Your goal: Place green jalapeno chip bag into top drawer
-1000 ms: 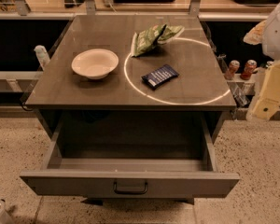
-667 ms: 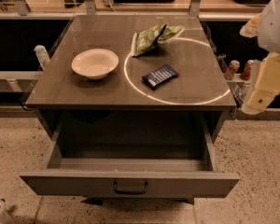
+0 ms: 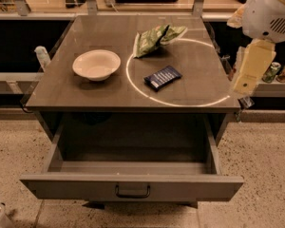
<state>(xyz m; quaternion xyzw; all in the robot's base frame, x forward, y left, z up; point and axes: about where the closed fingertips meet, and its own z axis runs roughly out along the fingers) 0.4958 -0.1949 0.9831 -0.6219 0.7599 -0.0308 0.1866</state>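
The green jalapeno chip bag [image 3: 156, 38] lies crumpled on the far middle of the grey table top [image 3: 85, 91]. It is light green with darker patches. The top drawer [image 3: 133, 186] stands pulled open below the table's front edge, and its inside shows nothing in it. Its dark bar handle [image 3: 132, 192] is at the centre of the front panel. My arm [image 3: 251, 65] hangs in at the right, off the table's right edge. The gripper [image 3: 245, 101] is at its lower end, level with the table's front right corner and well away from the bag.
A white bowl [image 3: 96, 64] sits on the left of the table. A small dark-blue flat packet [image 3: 163, 77] lies in the middle, in front of the bag. Cans [image 3: 278, 71] stand on a shelf at the right. A speckled floor surrounds the drawer.
My arm has moved left and a little up, closer to the table's right edge. The bag, the bowl, the packet and the drawer have not moved.
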